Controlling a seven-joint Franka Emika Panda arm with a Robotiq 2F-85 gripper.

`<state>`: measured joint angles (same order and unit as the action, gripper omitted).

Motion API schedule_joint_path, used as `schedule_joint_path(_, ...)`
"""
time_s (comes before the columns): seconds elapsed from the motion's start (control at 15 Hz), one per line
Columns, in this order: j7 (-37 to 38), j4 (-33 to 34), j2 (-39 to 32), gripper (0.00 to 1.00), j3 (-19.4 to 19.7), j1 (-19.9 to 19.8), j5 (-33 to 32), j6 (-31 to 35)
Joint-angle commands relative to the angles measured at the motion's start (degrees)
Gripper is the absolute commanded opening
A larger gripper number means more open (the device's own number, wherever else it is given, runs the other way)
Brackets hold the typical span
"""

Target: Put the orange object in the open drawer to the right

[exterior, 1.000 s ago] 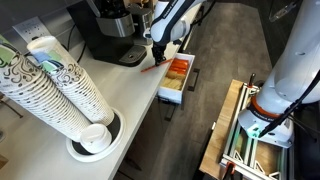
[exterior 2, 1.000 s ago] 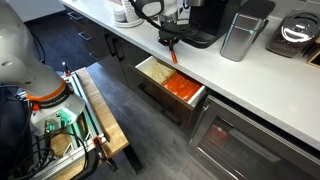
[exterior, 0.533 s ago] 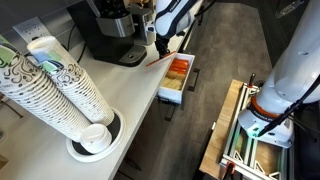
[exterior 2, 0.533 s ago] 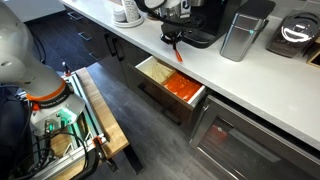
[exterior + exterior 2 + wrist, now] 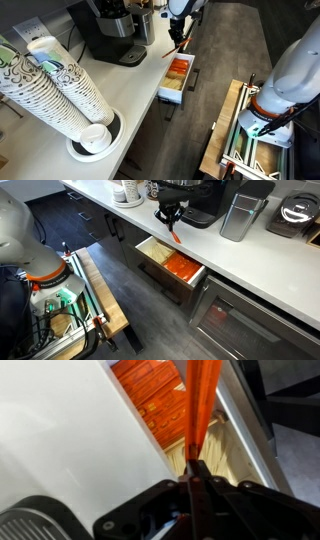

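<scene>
**A:** Our claw [image 5: 192, 478] is clamped near the middle of the orange stick [image 5: 203, 405], so one end points down and away from us.

**B:** That puts it past the worktop [image 5: 70, 430] edge, above the open drawer [image 5: 238, 426], we judge.

**A:** Yes. In the wrist view it crosses the orange-red packets [image 5: 150, 395] and the bare wood. We'd hold it high for now, to clear the walls before lowering.

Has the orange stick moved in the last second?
Yes. The stick has risen off the counter, away from the coffee machine and toward the drawer, clamped in the gripper.
</scene>
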<state>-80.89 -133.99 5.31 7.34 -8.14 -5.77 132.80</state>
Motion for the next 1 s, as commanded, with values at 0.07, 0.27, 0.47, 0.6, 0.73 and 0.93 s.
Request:
schedule_joint_path(0.07, -2.49, -5.15, 4.69, 0.00, 2.94, -1.59, -6.94, -5.85)
schedule_joint_path(0.27, -2.01, -7.61, 4.68, 0.00, 4.22, -2.37, -10.36, -6.10)
schedule_joint_path(0.47, 2.10, -9.96, 2.30, 0.00, 4.20, -2.73, -13.78, -2.23)
schedule_joint_path(0.6, 6.22, -10.97, 0.20, 0.00, 3.97, -2.76, -16.00, 1.44)
schedule_joint_path(0.73, 8.70, -11.65, -2.16, 0.00, 4.04, -2.60, -16.95, 6.45)
schedule_joint_path(0.93, 14.68, -11.18, -6.44, 0.00, 3.95, -2.85, -20.16, 13.34)
